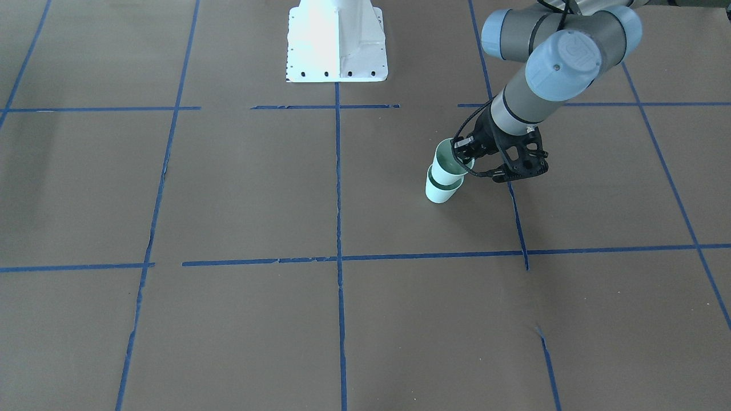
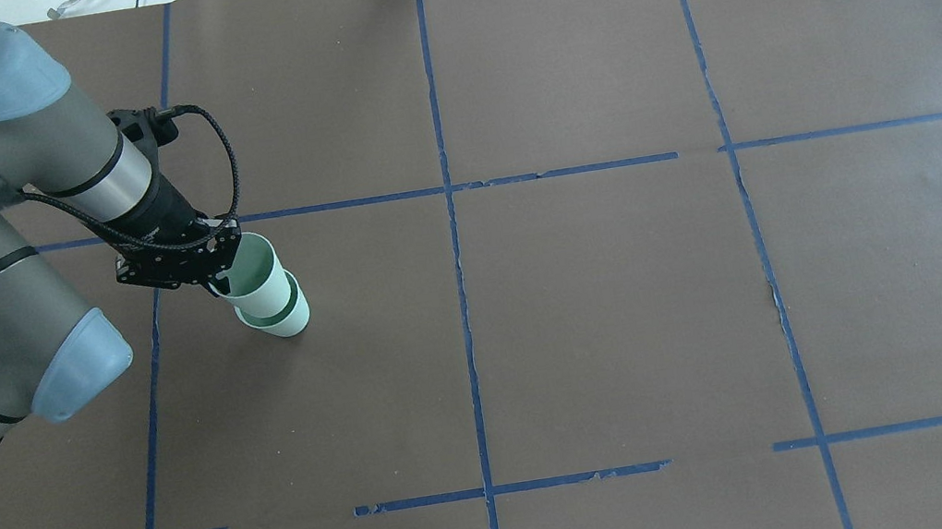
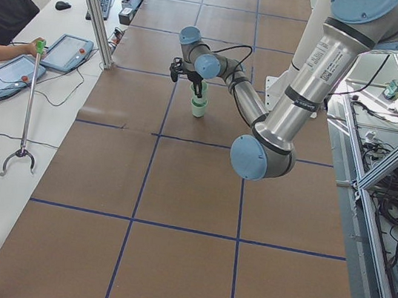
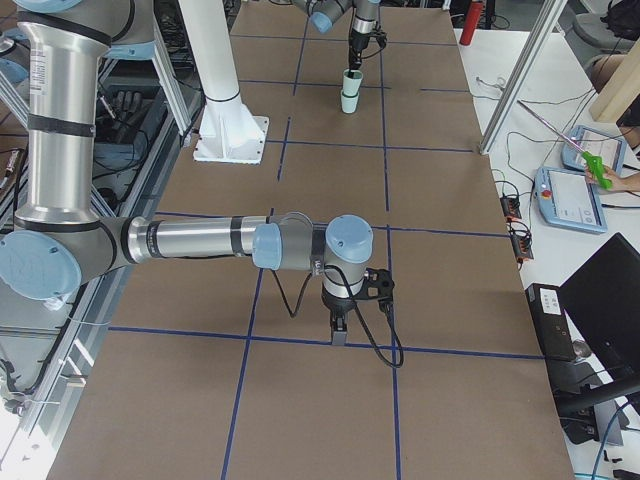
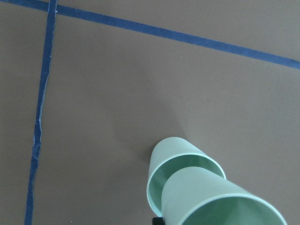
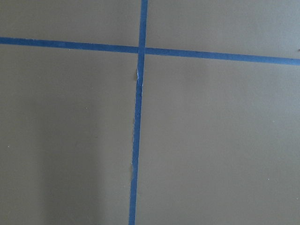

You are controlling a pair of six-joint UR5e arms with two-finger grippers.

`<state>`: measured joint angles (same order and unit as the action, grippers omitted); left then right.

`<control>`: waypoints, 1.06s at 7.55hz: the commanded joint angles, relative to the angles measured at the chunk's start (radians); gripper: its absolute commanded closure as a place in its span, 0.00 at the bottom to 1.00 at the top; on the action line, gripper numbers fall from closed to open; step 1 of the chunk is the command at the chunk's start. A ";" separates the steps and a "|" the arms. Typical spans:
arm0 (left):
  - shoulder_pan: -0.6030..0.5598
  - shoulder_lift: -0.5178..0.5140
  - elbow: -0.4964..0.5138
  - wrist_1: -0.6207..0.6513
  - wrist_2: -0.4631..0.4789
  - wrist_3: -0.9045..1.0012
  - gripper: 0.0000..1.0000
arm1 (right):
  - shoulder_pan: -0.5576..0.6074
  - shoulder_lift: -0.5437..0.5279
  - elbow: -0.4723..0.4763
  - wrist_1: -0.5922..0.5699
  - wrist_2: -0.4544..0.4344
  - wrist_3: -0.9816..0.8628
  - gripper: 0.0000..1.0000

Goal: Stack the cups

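Two pale mint-green cups stand left of the table's middle. The lower cup (image 1: pixel 441 193) (image 2: pixel 286 316) rests upright on the brown paper. The upper cup (image 1: pixel 447 160) (image 2: pixel 254 266) sits tilted, partly nested in the lower one. My left gripper (image 1: pixel 465 158) (image 2: pixel 220 281) is shut on the upper cup's rim, one finger inside it and one outside. The left wrist view shows the upper cup (image 5: pixel 220 197) entering the lower cup (image 5: pixel 171 157). My right gripper (image 4: pixel 340 330) hangs low over the paper far from the cups, seen only from the side; I cannot tell whether it is open or shut.
Blue tape lines (image 2: pixel 449 212) divide the brown paper into squares. The white robot base plate (image 1: pixel 337 51) stands at the table's robot side. Operators with tablets (image 3: pixel 7 75) and a grabber stick (image 3: pixel 28 108) are at a side bench.
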<state>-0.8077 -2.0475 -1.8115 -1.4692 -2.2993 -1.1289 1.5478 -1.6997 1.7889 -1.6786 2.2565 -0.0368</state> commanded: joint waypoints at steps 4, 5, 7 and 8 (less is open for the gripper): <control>-0.016 0.018 -0.034 -0.048 0.008 0.009 0.00 | 0.000 0.000 0.000 -0.001 0.000 0.000 0.00; -0.043 0.030 -0.046 -0.046 0.008 0.026 0.00 | 0.000 0.000 0.001 0.000 0.000 0.000 0.00; -0.155 0.046 -0.107 -0.043 0.008 0.177 0.00 | 0.000 0.000 0.001 0.000 0.000 0.000 0.00; -0.225 0.071 -0.139 -0.017 0.008 0.289 0.00 | 0.000 0.000 0.000 -0.001 0.000 0.000 0.00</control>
<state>-0.9505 -2.0010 -1.9115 -1.5079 -2.2917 -0.9663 1.5478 -1.6997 1.7894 -1.6790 2.2565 -0.0368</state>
